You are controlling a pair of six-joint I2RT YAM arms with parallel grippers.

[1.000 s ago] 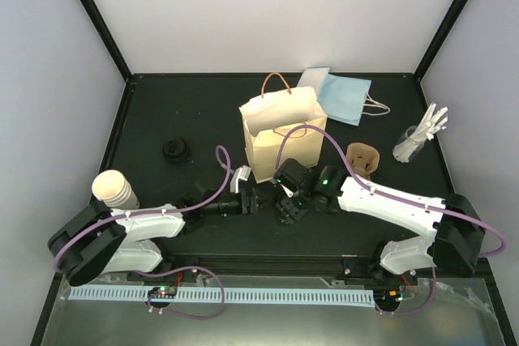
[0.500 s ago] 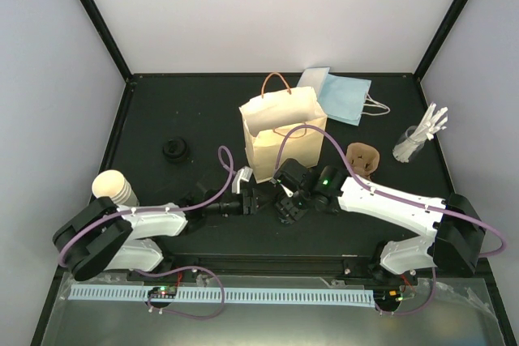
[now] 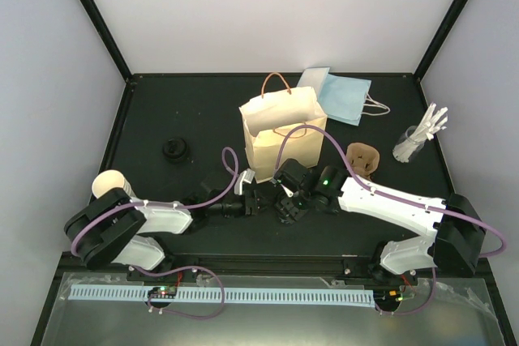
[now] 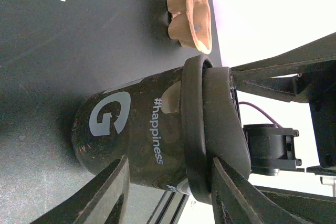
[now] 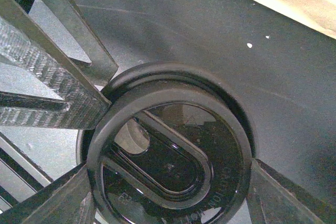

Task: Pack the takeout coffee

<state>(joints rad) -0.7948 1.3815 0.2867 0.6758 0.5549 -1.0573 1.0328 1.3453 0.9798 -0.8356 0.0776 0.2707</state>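
Observation:
The takeout coffee (image 4: 152, 129) stands on the table, its body in shadow with a G logo and "#happiness" print and a black lid (image 5: 173, 166) on top. From above, my right gripper (image 5: 169, 174) is shut on it, one finger pressing each side of the lid's rim. My left gripper (image 4: 170, 162) comes in from the side, jaws partly open. Its fingertips (image 5: 58, 82) are up against the cup and lid, which are not between them. In the top view both grippers meet in front of the tan paper bag (image 3: 280, 131) and hide the cup.
The open paper bag stands just behind the grippers. A brown pulp cup carrier (image 3: 362, 160) lies to its right, and a stack of lidless cups (image 3: 113, 188) is at the left. A loose black lid (image 3: 174, 150), a blue bag (image 3: 345, 96) and a glass of white cutlery (image 3: 418, 139) are farther off.
My left arm has reached further right towards the cup and its jaws have narrowed. The right arm and the cup have not moved.

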